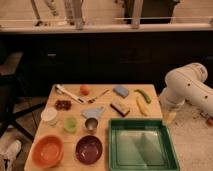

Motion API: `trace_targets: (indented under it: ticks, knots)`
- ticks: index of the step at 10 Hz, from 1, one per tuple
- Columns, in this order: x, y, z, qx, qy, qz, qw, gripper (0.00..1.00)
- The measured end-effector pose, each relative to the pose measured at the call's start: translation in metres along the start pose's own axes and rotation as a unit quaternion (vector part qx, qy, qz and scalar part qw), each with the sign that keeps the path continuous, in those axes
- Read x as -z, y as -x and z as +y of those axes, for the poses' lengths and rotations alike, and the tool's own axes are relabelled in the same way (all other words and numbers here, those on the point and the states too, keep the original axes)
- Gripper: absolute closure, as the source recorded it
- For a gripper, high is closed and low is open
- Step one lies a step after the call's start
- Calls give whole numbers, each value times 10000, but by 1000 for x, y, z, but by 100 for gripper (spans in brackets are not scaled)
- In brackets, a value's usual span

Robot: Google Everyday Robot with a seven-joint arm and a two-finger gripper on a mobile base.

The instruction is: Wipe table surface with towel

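The light wooden tabletop (pixel 57 132) carries many small things. Along the far edge lie a white-handled tool (pixel 67 93), an orange ball (pixel 84 89), a thin utensil (pixel 100 95), a blue pad (pixel 120 90) and a green vegetable (pixel 143 95). A yellow piece (pixel 142 106) lies just beside the vegetable, and a brown block (pixel 120 108) is near it.

The pale towel (pixel 94 112) lies flat in the middle, and the metal cup (pixel 91 124) stands just in front of it. To the left are a dark red heap (pixel 63 104), a white cup (pixel 49 115) and a green cup (pixel 70 124). At the near edge stand an orange bowl (pixel 48 150), a purple bowl (pixel 89 149) and a green tray (pixel 142 164). The gripper (pixel 168 118) hangs off the right edge.
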Motion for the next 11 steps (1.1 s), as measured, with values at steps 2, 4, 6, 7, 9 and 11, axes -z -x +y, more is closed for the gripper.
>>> trace_targets:
  ticks: [2, 4, 6, 7, 9, 11]
  knots:
    - [0, 0, 0, -1, -2, -2, 10000, 20]
    - [3, 3, -4, 33, -102, -126, 9999, 20]
    - [9, 18, -22, 164, -333, -404, 9985, 20]
    - [11, 34, -34, 295, -435, -547, 9971, 20]
    - [14, 59, -58, 495, -625, -914, 9926, 20]
    - [13, 84, -73, 712, -719, -1147, 9882, 20]
